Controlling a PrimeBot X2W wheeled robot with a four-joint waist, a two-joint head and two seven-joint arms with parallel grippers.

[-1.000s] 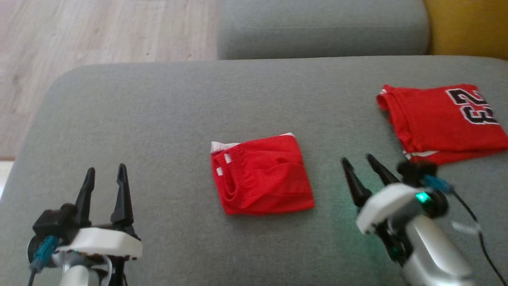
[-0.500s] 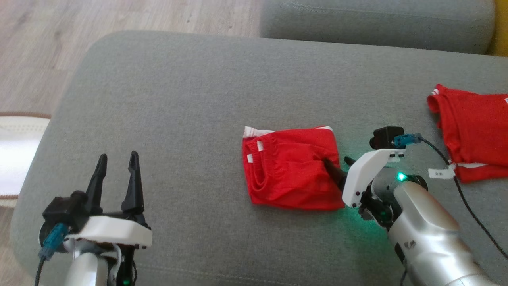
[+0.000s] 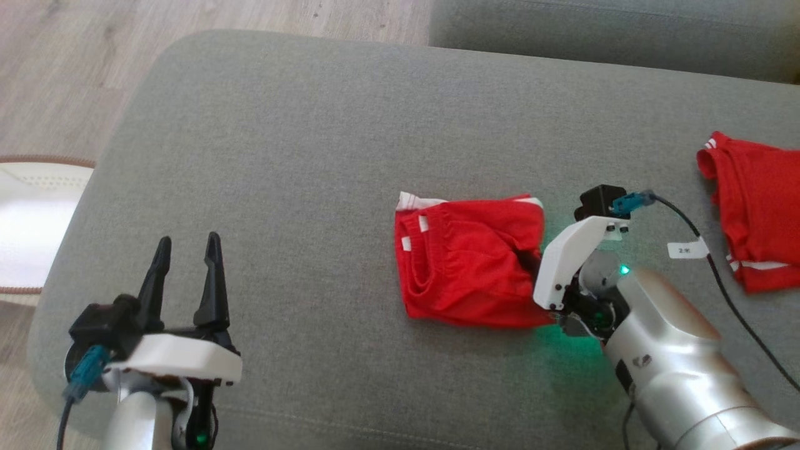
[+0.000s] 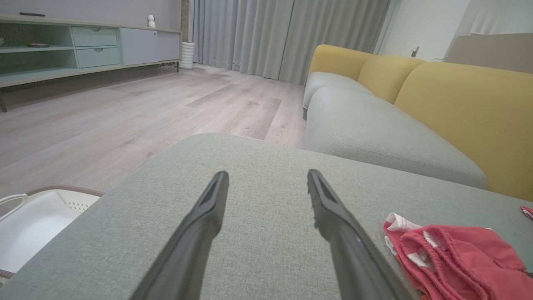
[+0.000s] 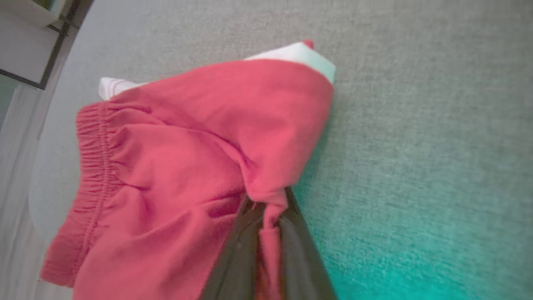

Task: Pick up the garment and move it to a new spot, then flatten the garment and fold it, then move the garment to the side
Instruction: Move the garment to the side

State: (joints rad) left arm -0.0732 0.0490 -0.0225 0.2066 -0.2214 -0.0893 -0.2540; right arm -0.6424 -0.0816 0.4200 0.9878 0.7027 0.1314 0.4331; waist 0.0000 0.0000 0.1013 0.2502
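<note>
The garment [image 3: 465, 262], folded red shorts with white trim, lies mid-cushion on the grey sofa seat [image 3: 312, 156]. My right gripper [image 3: 528, 261] is shut on its right edge; in the right wrist view the dark fingers [image 5: 241, 254] pinch a bunched fold of the red garment [image 5: 175, 166]. My left gripper [image 3: 186, 250] hovers open at the lower left, well clear of the cloth. Seen from the left wrist, its gripper [image 4: 268, 179] points over bare cushion, with the garment [image 4: 454, 254] at the lower right.
A second red garment [image 3: 753, 219] lies at the seat's right edge. A white basket [image 3: 31, 225] sits on the wooden floor [image 3: 56, 75] to the left. Another grey cushion [image 3: 612, 31] lies beyond, with yellow backrests [image 4: 462, 108] in the left wrist view.
My right gripper has reached left onto the shorts' right edge and shut on a fold. The camera has shifted, sliding the scene rightward. The left gripper has stayed open.
</note>
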